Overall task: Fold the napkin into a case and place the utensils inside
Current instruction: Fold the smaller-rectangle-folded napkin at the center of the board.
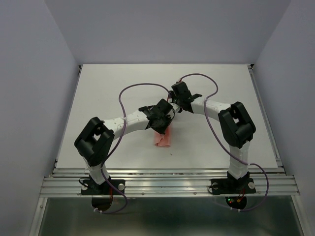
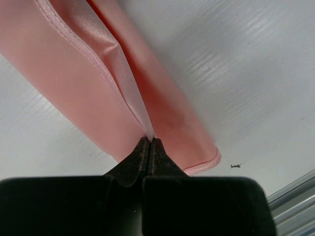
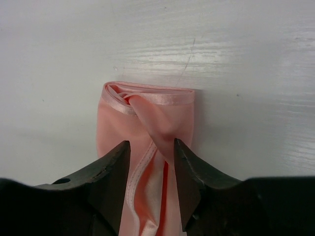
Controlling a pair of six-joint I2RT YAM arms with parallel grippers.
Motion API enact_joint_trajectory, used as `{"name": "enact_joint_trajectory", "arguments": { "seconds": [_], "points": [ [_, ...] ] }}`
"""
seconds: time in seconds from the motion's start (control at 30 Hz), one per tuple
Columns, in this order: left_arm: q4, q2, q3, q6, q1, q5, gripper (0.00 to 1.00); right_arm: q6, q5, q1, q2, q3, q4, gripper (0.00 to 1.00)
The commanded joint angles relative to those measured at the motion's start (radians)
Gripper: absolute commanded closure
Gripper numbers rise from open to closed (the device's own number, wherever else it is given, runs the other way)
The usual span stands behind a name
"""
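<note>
The napkin [image 1: 162, 139] is a narrow folded salmon-pink strip on the white table, partly hidden under both grippers. My left gripper [image 1: 161, 119] is shut on a raised hemmed fold of the napkin [image 2: 74, 73], pinching it at its fingertips [image 2: 150, 141]. My right gripper [image 1: 176, 105] is open, with its jaws on either side of the napkin's twisted upper layer [image 3: 172, 110] near the strip's far end [image 3: 151, 147]. No utensils are in view.
The white table [image 1: 98, 98] has walls on three sides. Purple cables [image 1: 133, 88] loop above both arms. A metal rail [image 1: 167, 184] runs along the near edge. A small dark speck [image 2: 236, 166] lies near the napkin's end.
</note>
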Motion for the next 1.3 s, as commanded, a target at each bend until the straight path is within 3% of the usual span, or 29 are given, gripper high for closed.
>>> {"name": "enact_joint_trajectory", "arguments": {
  "seconds": [0.0,0.3,0.53,0.77,1.13,1.27],
  "points": [
    [0.035,-0.004,0.021,0.006,0.002,0.013,1.0,-0.007,0.038,0.009,-0.089,-0.033,0.007,0.48],
    [0.034,0.002,0.03,0.003,0.002,0.015,1.0,0.005,0.006,0.009,-0.164,-0.116,0.007,0.25],
    [0.032,0.004,0.038,0.002,0.002,0.015,1.0,0.067,-0.117,0.036,-0.23,-0.303,0.079,0.19],
    [0.027,0.002,0.049,0.002,0.002,0.013,1.0,0.131,-0.155,0.09,-0.23,-0.382,0.135,0.19],
    [0.017,-0.001,0.07,-0.006,0.002,0.002,1.0,0.185,-0.146,0.15,-0.23,-0.408,0.142,0.28],
    [0.017,0.002,0.073,-0.015,0.002,0.004,1.0,0.206,-0.14,0.15,-0.236,-0.42,0.144,0.39]
  ]
}}
